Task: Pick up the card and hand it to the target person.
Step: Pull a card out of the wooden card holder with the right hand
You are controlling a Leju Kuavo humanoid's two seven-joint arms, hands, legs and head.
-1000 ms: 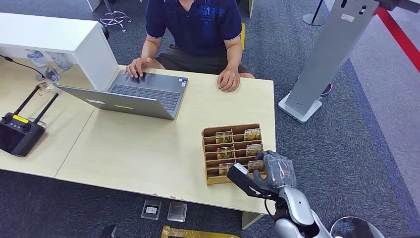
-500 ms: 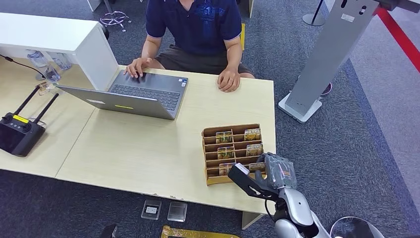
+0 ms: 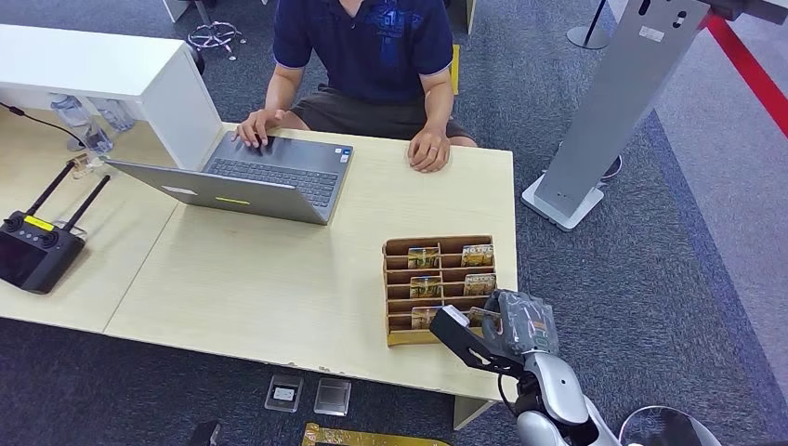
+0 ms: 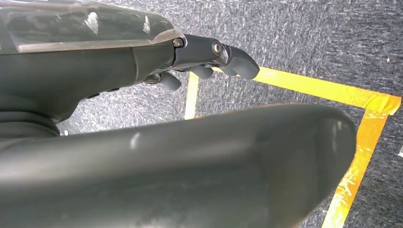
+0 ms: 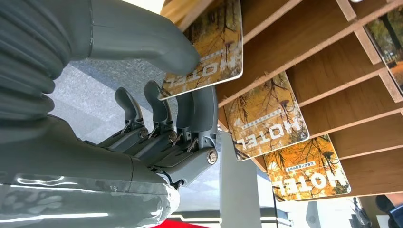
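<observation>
Card pinched by right hand, wrist view.

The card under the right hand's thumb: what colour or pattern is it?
The card shows golden-yellow autumn trees with white "HOTEL" lettering, clearest in the right wrist view.

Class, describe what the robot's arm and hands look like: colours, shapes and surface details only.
The right arm is glossy silver with black joints. The right robot hand has a grey ribbed cover, a thick grey thumb and darker jointed fingers. The left robot hand looks dark grey with rounded fingertips.
</observation>
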